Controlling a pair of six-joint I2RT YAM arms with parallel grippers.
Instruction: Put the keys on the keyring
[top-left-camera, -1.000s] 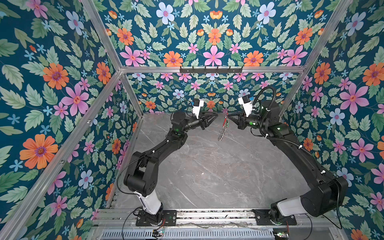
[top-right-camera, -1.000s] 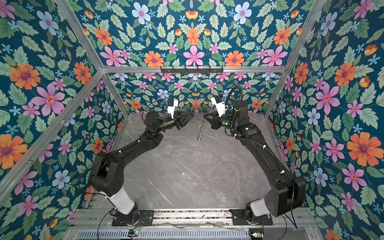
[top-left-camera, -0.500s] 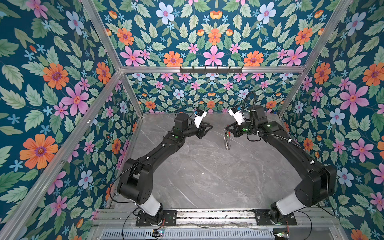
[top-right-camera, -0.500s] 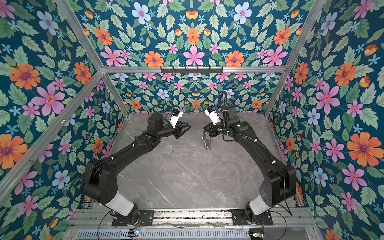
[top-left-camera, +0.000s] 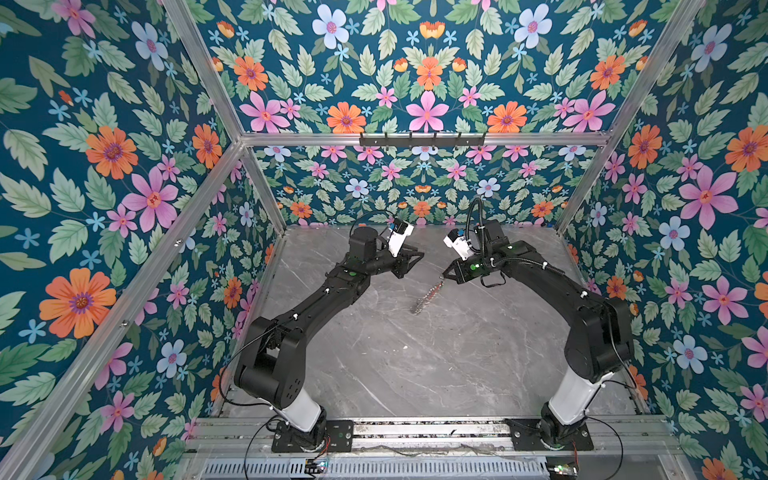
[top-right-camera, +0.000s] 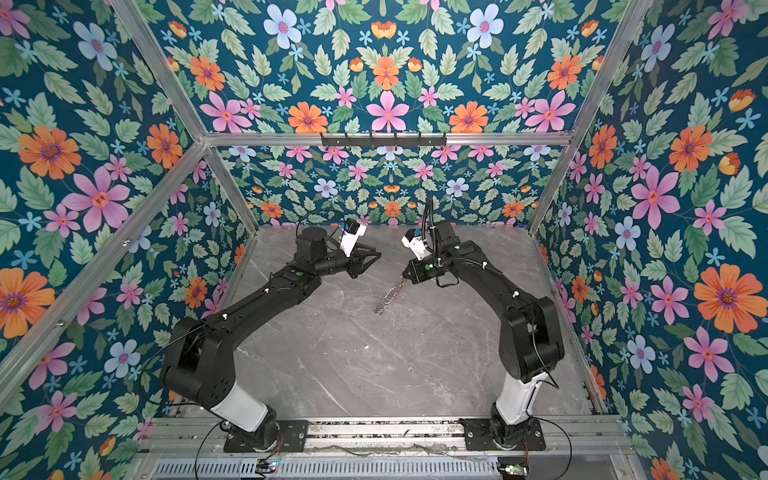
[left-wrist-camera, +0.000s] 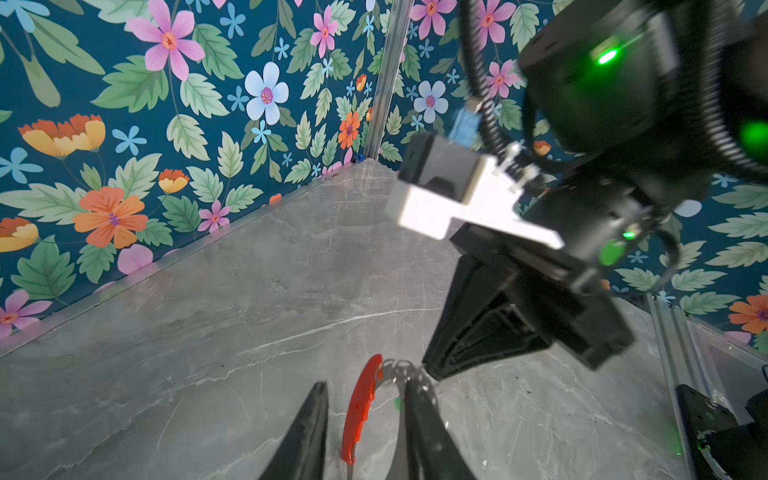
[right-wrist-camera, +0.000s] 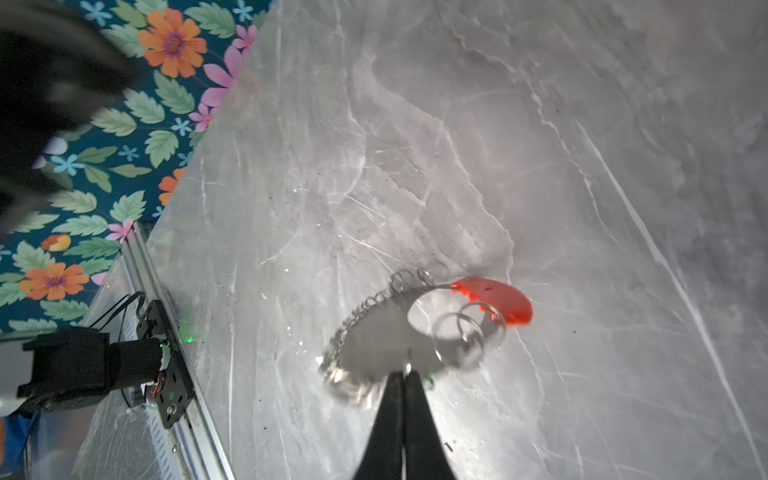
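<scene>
My right gripper (top-left-camera: 445, 275) (top-right-camera: 405, 276) (right-wrist-camera: 403, 374) is shut on the rim of the keyring (top-left-camera: 428, 296) (top-right-camera: 388, 296) (right-wrist-camera: 374, 332). The grey ring hangs slanting down from it, low over the table, with its red arc (right-wrist-camera: 496, 299) and small silver loops showing. A speck of bright green, the keys' head (right-wrist-camera: 428, 377) (left-wrist-camera: 397, 402), sits at the rim right by my right fingertips; its shaft is hidden. My left gripper (top-left-camera: 415, 261) (top-right-camera: 372, 261) (left-wrist-camera: 365, 384) stands open and empty a short way left of the ring. Beyond its gap, the left wrist view shows the red arc (left-wrist-camera: 359, 407).
The grey marble table (top-left-camera: 415, 365) is walled by floral panels on three sides. An aluminium rail (top-left-camera: 415, 430) with both arm bases runs along the front edge. A black hook bar (top-left-camera: 422, 139) hangs on the back frame.
Both arms have come down and toward the front. The right gripper has lowered the keyring from mid-air to just over the table. The left gripper has come down less than the right.
</scene>
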